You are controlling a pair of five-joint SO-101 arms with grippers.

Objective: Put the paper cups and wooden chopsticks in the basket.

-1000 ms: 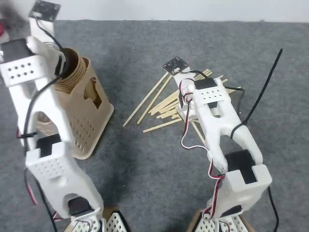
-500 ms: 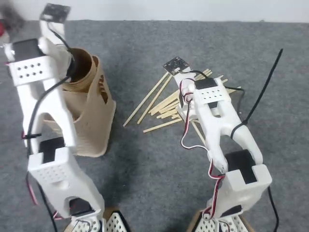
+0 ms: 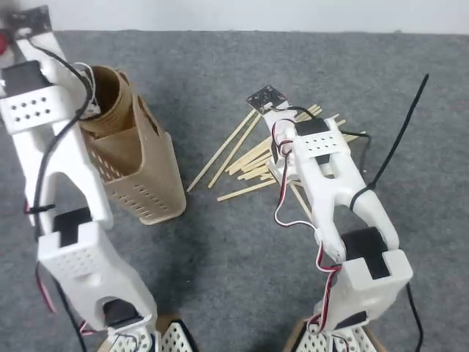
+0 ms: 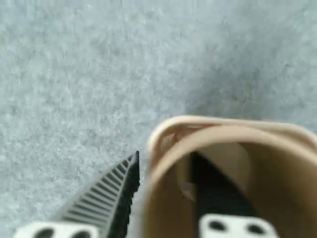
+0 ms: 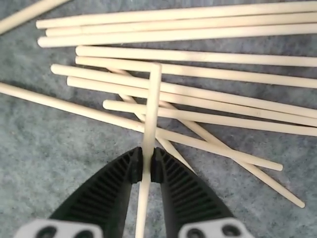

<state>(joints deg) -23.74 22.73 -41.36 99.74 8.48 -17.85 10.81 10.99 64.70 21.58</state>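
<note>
Right hand [image 5: 146, 166] is clamped on a chopstick [image 5: 152, 109], well apart from the basket [image 3: 150, 192]; my left hand [image 4: 166, 166] is letting go of the cups [image 4: 237, 144] inside it.

The high view looks steeply down from above the arms' bases across the grey tabletop [image 3: 220, 242], taking in the basket [image 3: 143, 180], paper cups [image 3: 110, 95] and chopsticks [image 3: 245, 158]. Each wrist view peers from close range, the left past the left hand [image 4: 166, 163] into those paper cups, the right past the right hand [image 5: 146, 166] onto those chopsticks.
</note>
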